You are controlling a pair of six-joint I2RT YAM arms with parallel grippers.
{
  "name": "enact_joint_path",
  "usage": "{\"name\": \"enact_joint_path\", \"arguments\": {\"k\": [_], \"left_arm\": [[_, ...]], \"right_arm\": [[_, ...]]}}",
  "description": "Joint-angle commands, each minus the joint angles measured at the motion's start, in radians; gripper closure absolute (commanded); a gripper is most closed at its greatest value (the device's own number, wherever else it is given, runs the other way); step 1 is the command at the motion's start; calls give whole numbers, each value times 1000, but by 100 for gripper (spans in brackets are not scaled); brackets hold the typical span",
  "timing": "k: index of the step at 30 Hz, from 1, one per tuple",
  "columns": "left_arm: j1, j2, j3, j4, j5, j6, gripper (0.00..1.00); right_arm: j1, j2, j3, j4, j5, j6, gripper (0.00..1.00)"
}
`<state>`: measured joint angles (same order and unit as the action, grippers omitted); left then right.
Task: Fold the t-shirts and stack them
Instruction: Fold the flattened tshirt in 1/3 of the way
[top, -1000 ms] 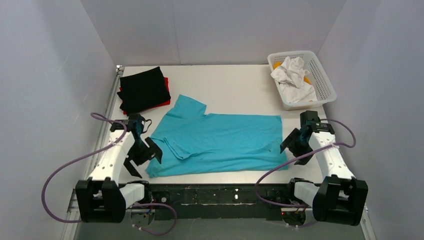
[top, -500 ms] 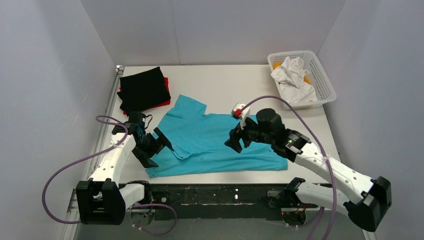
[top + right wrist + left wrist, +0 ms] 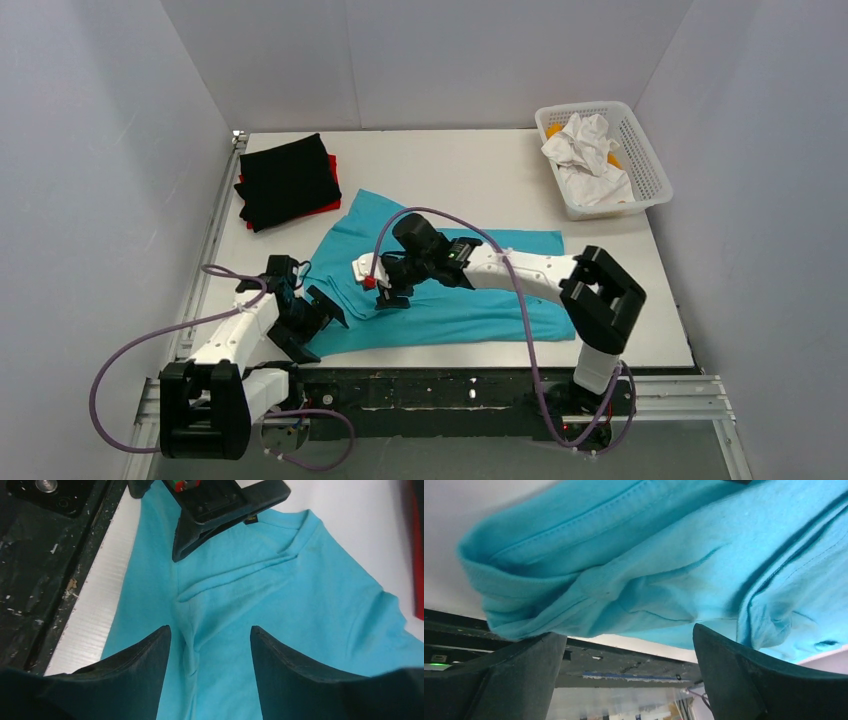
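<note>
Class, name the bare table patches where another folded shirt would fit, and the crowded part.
Free: far middle of the table, between black t-shirt and mesh basket; right side, between turquoise t-shirt and table edge. Crowded: near left, left hand and right hand at that shirt.

Top external: high, from the near edge, looks down on the whole flat white table (image 3: 480,170). Wrist views: close and low. All three share the plain turquoise-blue cotton t-shirt (image 3: 470,300).

R jaws apart over turquoise tee (image 3: 300,605) — crease between.
</note>
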<state>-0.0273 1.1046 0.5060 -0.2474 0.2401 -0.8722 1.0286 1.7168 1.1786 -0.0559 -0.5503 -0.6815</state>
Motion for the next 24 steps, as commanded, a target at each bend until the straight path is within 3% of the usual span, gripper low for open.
{"name": "enact_joint_path", "arguments": {"k": [1,7,12,18,24], "left_arm": [[6,-82,-41,-165,-106,-33,2],[6,-66,-32,-202,-148,-17,2],[7,-23,-7,-250,-161,-13,2],[6,-27,8,-301,-196,-26,2],[6,15,20,-304,-199,-19,2]], "right_arm": [[12,137,143,-62,-34,-103,34],[19,258,236,-108,-4,-108,35],[21,277,253,-182,-38,-96,36],[51,250,188,-111,-33,-65,36],[63,308,239,-146,40,-47,39]]}}
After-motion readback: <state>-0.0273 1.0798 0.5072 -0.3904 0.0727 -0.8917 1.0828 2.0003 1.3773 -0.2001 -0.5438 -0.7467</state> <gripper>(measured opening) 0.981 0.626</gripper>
